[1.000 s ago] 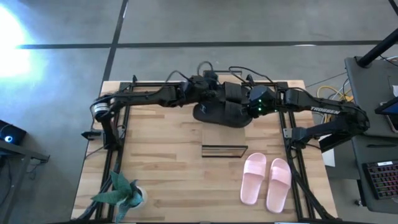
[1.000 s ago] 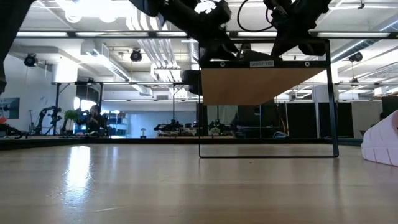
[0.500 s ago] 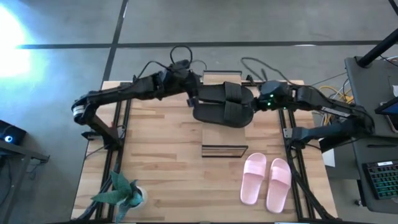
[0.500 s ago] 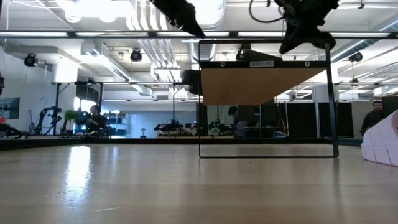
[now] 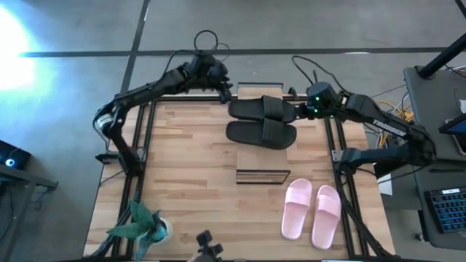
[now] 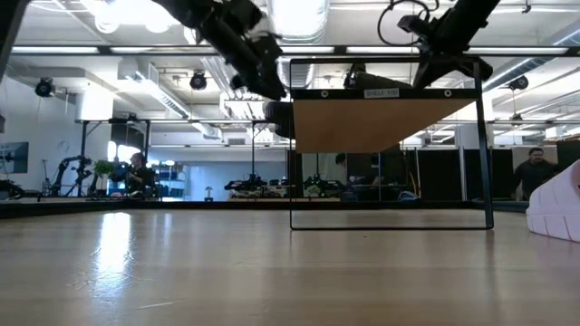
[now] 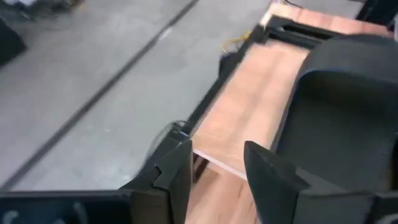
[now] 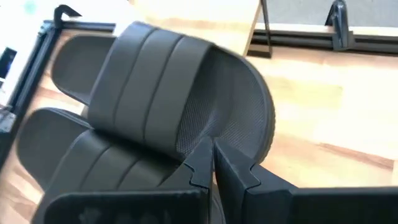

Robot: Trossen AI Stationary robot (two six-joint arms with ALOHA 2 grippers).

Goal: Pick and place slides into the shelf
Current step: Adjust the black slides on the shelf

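High view is showing the black slides [image 5: 262, 121] lying side by side at the counter's [image 5: 189, 182] far middle, on top of the shelf [image 5: 263, 175]. Right gripper [image 5: 297, 113] is clenching one slide's end, probably to lift it; left gripper [image 5: 227, 91] is hovering released nearby.

My black slides [image 5: 262, 121] lie side by side at the far middle of the bench, soles down, straps up, long axes running left to right and touching along their length; the farther one is pinched at its toe edge by my right gripper [image 8: 210, 163]; my pink slides [image 5: 313, 211] lie together at the near right corner, soles down; the shelf [image 5: 263, 175] stands upright under the black slides, its wooden plank top carrying them.
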